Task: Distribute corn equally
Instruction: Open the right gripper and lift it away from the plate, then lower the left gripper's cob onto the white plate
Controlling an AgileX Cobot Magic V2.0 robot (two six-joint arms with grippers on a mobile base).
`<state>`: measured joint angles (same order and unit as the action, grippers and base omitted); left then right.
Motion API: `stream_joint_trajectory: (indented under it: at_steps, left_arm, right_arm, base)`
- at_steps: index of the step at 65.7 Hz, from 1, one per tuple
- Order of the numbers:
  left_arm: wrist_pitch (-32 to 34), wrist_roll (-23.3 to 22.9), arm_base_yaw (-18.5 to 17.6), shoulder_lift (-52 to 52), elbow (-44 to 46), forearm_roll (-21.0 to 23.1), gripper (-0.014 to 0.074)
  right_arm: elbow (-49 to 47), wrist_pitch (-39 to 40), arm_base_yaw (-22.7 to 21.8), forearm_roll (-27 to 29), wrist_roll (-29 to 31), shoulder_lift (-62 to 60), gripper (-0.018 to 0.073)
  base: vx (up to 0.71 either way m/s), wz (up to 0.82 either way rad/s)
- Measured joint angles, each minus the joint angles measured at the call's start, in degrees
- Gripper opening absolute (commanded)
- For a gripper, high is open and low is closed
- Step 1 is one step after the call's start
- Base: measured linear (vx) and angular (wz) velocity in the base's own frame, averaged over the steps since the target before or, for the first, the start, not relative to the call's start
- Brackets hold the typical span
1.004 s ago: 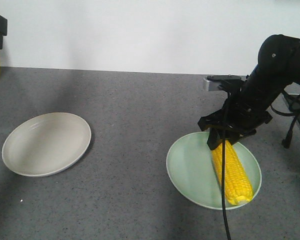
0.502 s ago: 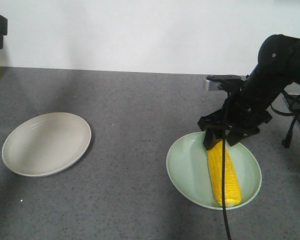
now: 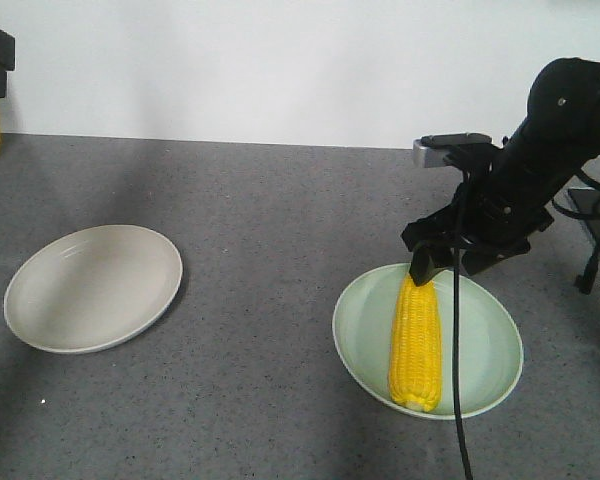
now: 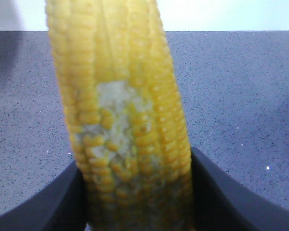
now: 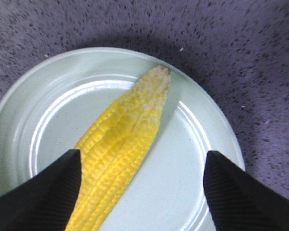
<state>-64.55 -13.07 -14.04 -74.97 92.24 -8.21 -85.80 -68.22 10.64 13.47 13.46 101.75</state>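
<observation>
On the pale green plate [image 3: 490,345] at the right of the grey table [image 3: 270,250] lies one corn cob [image 3: 416,340], and the right gripper [image 3: 450,262] hovers just above its far end with fingers [image 5: 43,192] spread wide, one touching the cob's side at most. Far left, the left gripper [image 4: 139,202] pinches a second cob [image 4: 120,110] (a patch of its kernels is scraped pale), held above the table. Between them sits a beige plate [image 3: 93,287].
</observation>
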Motion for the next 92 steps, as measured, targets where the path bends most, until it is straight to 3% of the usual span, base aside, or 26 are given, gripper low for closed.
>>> stream_joint_trajectory:
  at_steps: [29,59,92]
  left_arm:
    - [-1.1,0.0,0.0,0.0,0.0,0.2,0.0004]
    - [-1.7,0.0,0.0,0.0,0.0,0.2,0.0004]
    - [-4.2,0.1,0.0,-8.9,0.0,0.2,0.0004]
  right_arm:
    - [0.0,0.6,-3.1,-0.7,-0.2,-13.4,0.0522]
    - [0.0,-2.3,-3.2,-4.0,-2.3,-32.2,0.0522]
    - [1.3,-2.2,-3.2,-4.1,-2.6,-35.2,0.0522]
  base:
    - [0.0,0.0]
    - [0.0,0.0]
    - [0.0,0.0]
